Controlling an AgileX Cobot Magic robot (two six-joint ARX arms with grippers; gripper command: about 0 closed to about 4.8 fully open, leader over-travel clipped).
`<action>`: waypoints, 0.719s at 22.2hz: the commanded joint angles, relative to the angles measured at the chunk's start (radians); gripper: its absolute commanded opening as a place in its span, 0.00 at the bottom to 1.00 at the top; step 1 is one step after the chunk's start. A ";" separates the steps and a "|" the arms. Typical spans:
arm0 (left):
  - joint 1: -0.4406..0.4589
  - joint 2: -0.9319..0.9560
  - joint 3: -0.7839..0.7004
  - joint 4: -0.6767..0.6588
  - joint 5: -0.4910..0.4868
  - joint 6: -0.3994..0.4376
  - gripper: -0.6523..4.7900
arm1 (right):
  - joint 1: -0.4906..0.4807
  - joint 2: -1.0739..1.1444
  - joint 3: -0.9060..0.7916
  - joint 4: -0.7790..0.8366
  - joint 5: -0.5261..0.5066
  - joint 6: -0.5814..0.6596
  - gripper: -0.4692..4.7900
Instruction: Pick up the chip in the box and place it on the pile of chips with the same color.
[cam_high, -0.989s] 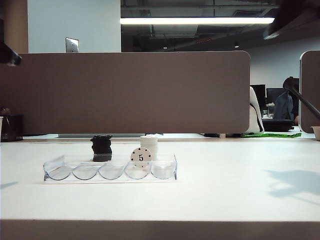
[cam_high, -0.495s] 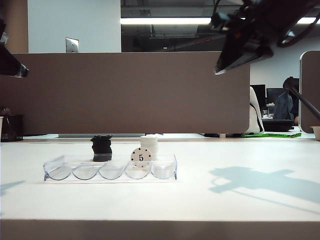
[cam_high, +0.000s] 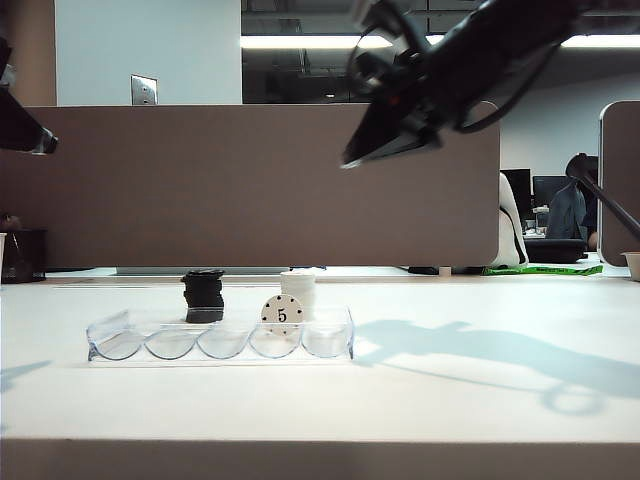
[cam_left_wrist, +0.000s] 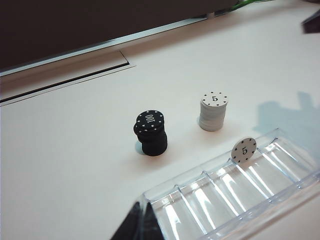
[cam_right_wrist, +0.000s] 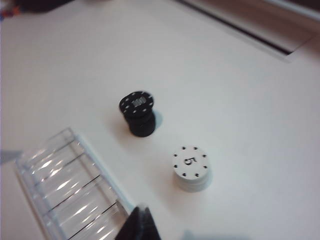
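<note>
1. Chip (cam_high: 282, 314): the small round white poker chip with a black "5" stands on its edge in the box, in the fourth slot from the left end, leaning on the back wall. It also shows in the left wrist view (cam_left_wrist: 244, 150).
2. The right gripper (cam_high: 352, 160) hangs high in the air, above and to the right of the box. Its dark fingers are pressed together with nothing between them. Only their tips (cam_right_wrist: 137, 225) show in the right wrist view.
3. The left gripper (cam_high: 45, 145) is high up at the left edge of the exterior view, well apart from the box. Only a dark tip (cam_left_wrist: 135, 225) shows in its own view, but it is closed, with nothing in it.
4. The box (cam_high: 120, 340) is a long, low, clear plastic tray with five rounded slots. It lies on the white desk (cam_high: 450, 400), left of the middle.
5. The pile of chips (cam_high: 298, 293) is a short stack of white chips just behind the box, close behind the standing chip. Its top chip shows a "5" (cam_right_wrist: 189, 162).
6. A short stack of black chips (cam_high: 203, 294) stands behind the box too, to the left of the white pile and apart from it.
7. A dark shadow of the right arm (cam_high: 470, 350) lies on the desk to the right of the box.
</note>
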 joint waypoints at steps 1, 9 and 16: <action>-0.002 -0.002 0.006 0.016 0.014 -0.013 0.11 | 0.004 0.071 0.128 -0.181 -0.055 -0.147 0.08; -0.002 -0.001 0.005 -0.032 0.014 -0.013 0.11 | 0.006 0.110 0.198 -0.317 -0.085 -0.393 0.08; -0.002 -0.002 0.003 -0.034 0.014 -0.025 0.16 | 0.020 0.183 0.199 -0.282 -0.150 -0.465 0.32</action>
